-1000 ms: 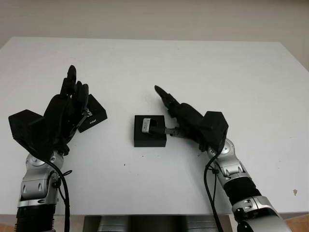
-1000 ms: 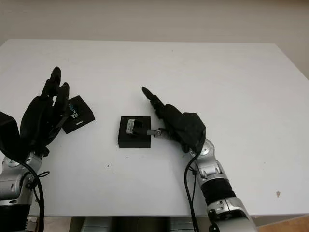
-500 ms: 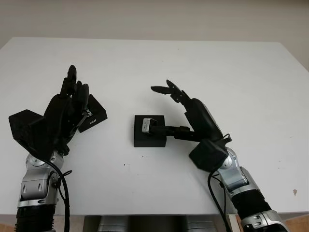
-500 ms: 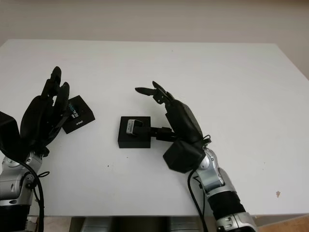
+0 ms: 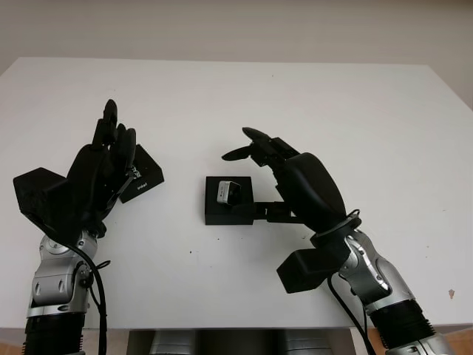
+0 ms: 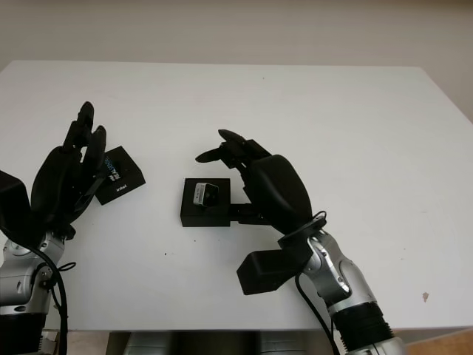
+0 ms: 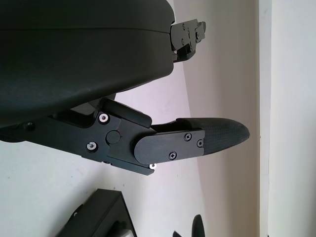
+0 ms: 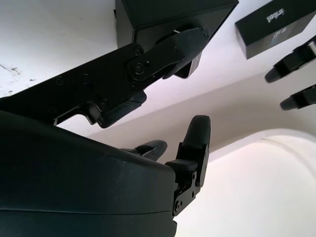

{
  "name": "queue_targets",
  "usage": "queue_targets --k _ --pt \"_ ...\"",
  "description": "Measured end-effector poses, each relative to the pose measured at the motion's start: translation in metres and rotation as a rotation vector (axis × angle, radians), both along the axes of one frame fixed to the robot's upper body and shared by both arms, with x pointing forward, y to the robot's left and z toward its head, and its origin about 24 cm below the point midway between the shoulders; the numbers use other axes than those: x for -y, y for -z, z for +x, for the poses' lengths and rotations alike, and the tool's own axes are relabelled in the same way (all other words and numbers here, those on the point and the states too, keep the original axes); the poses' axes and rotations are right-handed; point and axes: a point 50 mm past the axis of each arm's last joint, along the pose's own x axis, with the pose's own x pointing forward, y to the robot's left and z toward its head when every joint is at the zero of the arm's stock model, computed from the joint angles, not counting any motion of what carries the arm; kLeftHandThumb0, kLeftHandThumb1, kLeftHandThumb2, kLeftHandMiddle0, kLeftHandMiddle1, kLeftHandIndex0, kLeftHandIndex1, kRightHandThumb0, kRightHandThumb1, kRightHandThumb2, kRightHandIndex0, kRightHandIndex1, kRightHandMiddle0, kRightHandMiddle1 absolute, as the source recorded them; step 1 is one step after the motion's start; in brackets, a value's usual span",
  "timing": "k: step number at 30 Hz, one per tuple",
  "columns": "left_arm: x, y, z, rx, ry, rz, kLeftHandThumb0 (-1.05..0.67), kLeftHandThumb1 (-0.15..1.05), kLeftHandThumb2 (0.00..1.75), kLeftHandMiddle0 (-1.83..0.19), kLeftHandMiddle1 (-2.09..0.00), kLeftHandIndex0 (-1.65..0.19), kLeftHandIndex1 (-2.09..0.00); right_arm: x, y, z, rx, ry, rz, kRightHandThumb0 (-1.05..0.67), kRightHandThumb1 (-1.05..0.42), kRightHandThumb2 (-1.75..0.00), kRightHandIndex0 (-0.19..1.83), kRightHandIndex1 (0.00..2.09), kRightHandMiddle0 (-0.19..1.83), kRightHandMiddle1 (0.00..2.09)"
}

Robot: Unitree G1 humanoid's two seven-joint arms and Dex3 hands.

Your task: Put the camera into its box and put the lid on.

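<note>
The black box (image 5: 228,208) lies at the table's middle with the small silver camera (image 5: 227,192) in it, tilted. My right hand (image 5: 255,174) hovers open just right of the box, fingers arched over its far right corner, thumb (image 5: 267,212) low over its right side; in the right wrist view the thumb (image 8: 163,52) reaches toward the box (image 8: 168,14). The black printed lid (image 5: 144,180) lies on the table to the left, also seen as the lid (image 8: 273,24). My left hand (image 5: 111,159) is held up open, just left of the lid and covering its near edge.
The white table (image 5: 310,103) stretches wide behind and to the right of both hands. Its front edge (image 5: 222,325) runs close under my forearms. A small dark speck (image 5: 451,294) marks the near right corner.
My right hand lifted and rolled over, wrist swinging down toward the front; its thumb moved toward the front, its tip still over the box by the camera. Left hand, lid and box stayed put.
</note>
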Motion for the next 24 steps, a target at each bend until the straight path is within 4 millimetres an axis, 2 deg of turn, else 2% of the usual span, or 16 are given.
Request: queue_targets --k 7,14,24 --pt "0.000 0.000 0.000 0.002 0.005 0.000 -0.76 1.05 0.52 0.19 0.00 0.19 0.00 -0.010 0.007 0.002 0.000 0.081 0.028 -0.78 -0.90 -0.06 0.36 0.29 0.22 1.10" --pt "0.000 0.000 0.000 0.001 0.001 0.002 -0.78 1.05 0.51 0.19 0.00 0.19 0.00 -0.020 0.011 0.002 0.001 0.140 0.065 -0.79 -0.90 -0.06 0.34 0.33 0.21 1.02" --pt "0.000 0.000 0.000 0.004 0.002 0.003 -0.78 1.05 0.51 0.19 0.00 0.19 0.00 -0.021 0.014 0.000 -0.019 0.155 0.050 -0.82 -0.94 -0.06 0.30 0.37 0.25 0.95"
